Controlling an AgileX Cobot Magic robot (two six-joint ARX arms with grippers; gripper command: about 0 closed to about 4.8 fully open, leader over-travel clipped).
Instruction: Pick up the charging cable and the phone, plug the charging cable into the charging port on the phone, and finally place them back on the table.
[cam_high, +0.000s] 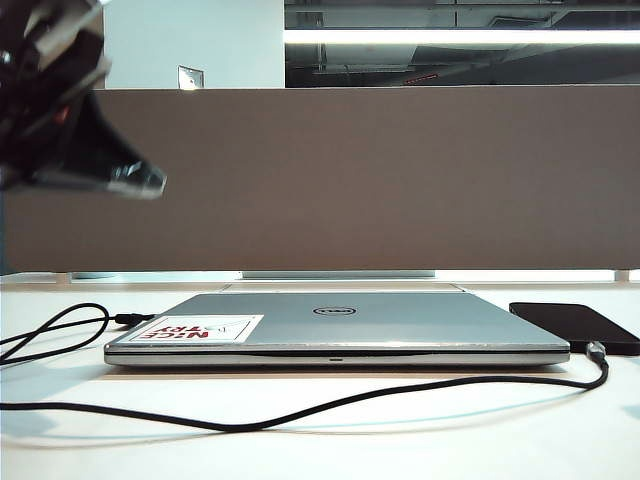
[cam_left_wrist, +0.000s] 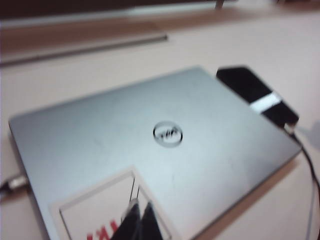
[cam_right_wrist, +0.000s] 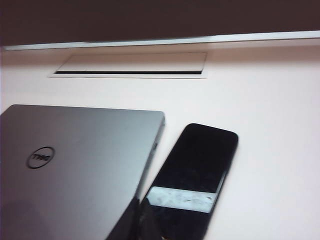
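I read both sets of jaws pressed together and empty, left gripper (cam_left_wrist: 136, 220) above the closed silver Dell laptop (cam_high: 340, 325), right gripper (cam_right_wrist: 140, 222) over the flat black phone (cam_right_wrist: 197, 177), whose end holds the thin black charging cable (cam_high: 300, 412) plug on the white worktop (cam_high: 400, 440).

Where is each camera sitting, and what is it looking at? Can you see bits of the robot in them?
Exterior view: sits low at the table edge, facing the divider; shows laptop, phone, cable and the left gripper, raised at top left.
Left wrist view: on the left arm, above the laptop, looking down at it; shut left gripper shows.
Right wrist view: on the right arm, looking down at the phone; shut right gripper tips show.
Shared: every view shows laptop and phone.
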